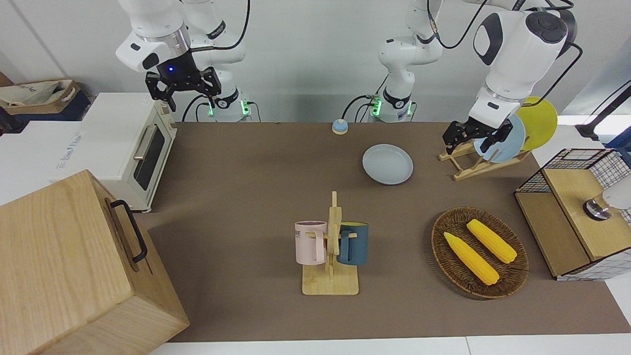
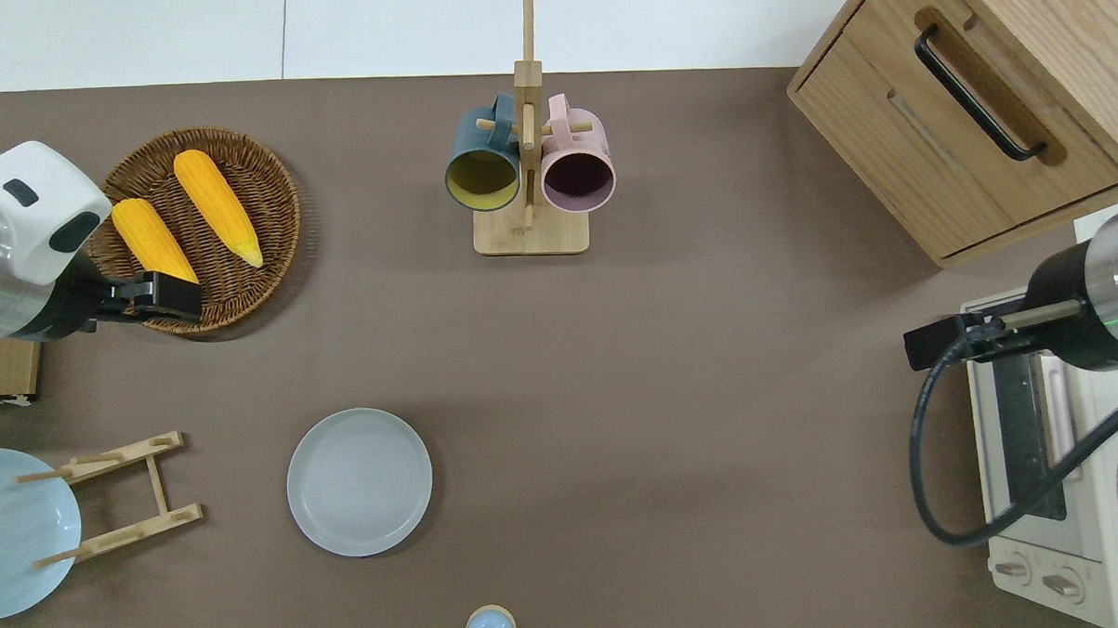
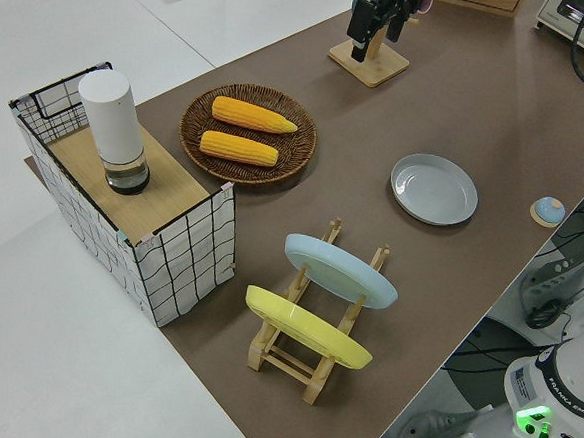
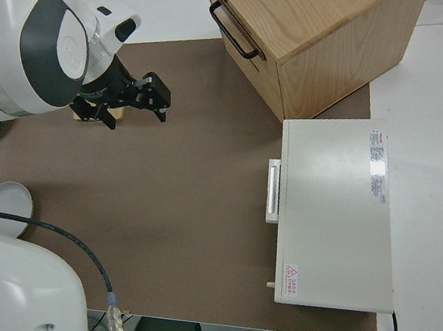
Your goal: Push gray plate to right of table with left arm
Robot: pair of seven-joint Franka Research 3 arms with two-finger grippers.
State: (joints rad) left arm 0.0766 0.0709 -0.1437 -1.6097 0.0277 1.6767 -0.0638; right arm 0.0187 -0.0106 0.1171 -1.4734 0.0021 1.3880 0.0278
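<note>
The gray plate (image 1: 387, 164) (image 2: 359, 481) (image 3: 434, 189) lies flat on the brown table (image 1: 246, 172), toward the left arm's half and close to the robots' edge. My left gripper (image 1: 474, 139) (image 2: 154, 301) hangs in the air, open and holding nothing. In the overhead view it is over the rim of the wicker basket (image 2: 271, 189), well apart from the plate. The right gripper (image 1: 183, 91) (image 4: 134, 107) is parked, open and empty.
A wooden rack (image 1: 471, 166) beside the gray plate holds a light blue plate (image 1: 508, 143) and a yellow plate (image 1: 540, 121). The basket holds two corn cobs (image 1: 473, 256). A mug tree (image 1: 331, 246) stands mid-table. A toaster oven (image 1: 123, 143) and a wooden cabinet (image 1: 59, 256) fill the right arm's end. A small bell (image 1: 339, 126) sits near the robots.
</note>
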